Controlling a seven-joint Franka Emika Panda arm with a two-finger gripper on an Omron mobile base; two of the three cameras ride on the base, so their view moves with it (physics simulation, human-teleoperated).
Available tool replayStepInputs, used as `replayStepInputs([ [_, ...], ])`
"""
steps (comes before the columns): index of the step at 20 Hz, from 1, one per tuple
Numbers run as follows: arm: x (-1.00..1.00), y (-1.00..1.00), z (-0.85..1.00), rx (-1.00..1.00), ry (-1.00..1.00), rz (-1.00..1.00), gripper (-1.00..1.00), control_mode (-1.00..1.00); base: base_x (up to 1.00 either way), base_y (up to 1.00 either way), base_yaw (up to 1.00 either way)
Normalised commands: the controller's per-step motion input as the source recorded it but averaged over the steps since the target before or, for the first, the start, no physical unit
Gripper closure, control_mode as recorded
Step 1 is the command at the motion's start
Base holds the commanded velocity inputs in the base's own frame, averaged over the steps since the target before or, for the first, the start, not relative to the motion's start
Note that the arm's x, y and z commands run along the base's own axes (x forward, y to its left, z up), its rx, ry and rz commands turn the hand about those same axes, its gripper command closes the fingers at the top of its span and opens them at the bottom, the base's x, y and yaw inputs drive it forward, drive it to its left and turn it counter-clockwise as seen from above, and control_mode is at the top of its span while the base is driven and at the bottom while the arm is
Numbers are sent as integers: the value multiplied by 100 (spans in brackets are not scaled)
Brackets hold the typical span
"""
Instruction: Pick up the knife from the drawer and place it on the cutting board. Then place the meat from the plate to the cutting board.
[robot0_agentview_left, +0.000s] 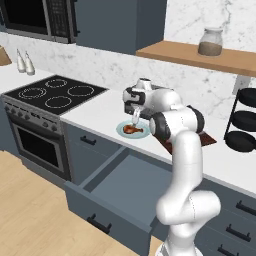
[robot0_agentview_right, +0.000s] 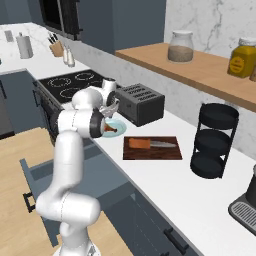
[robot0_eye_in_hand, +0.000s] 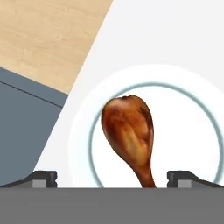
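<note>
Simulated kitchen with white counter (robot0_agentview_right: 165, 185) and slate-blue cabinets; white robot arm (robot0_agentview_left: 182, 150) bent forward over the counter; gripper (robot0_eye_in_hand: 112, 177) poised directly above the plate (robot0_eye_in_hand: 192, 144), jaws spread wide, nothing between them, one dark fingertip (robot0_eye_in_hand: 43, 177) at each side of the hand view, flanking the plate's near edge.

On the plate: the meat (robot0_eye_in_hand: 130, 133), a glossy brown drumstick lying flat near the centre, thick end away from the gripper, thin bone end pointing between the two fingertips; in the left base view, seen as a small brown shape (robot0_agentview_left: 133, 130) on the pale plate (robot0_agentview_left: 123, 131) just under the gripper (robot0_agentview_left: 136, 119).

Just beside the plate: the cutting board (robot0_agentview_right: 152, 151), dark reddish-brown, flat on the counter in front of a grey toaster (robot0_agentview_right: 142, 103); on the board, the knife (robot0_agentview_right: 150, 144), orange-brown handle toward the plate, grey blade toward a black tiered rack (robot0_agentview_right: 215, 140).

Below the counter edge: the drawer (robot0_agentview_left: 120, 192) pulled fully open, interior bare in the left base view, dark bar handle (robot0_agentview_left: 98, 223) on its front.

Further left: black stovetop (robot0_agentview_left: 55, 93) over an oven; above, a wooden shelf (robot0_agentview_right: 200, 70) carrying jars.
</note>
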Motion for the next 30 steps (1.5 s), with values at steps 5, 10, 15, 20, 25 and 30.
replayStepInputs([
  [5,50,0,-13,-6,20,6,-100,-100,0,0,0],
  [10,16,6,-26,-2,16,7,-100,-100,0,0,0],
  [15,-10,27,-17,0,0,12,-100,-100,0,0,0],
  [20,-27,26,-29,0,0,12,-100,-100,0,0,0],
  [25,-33,0,-46,0,-7,3,-100,-100,0,0,0],
  [30,-24,0,-57,0,-17,0,-100,-100,0,0,0],
])
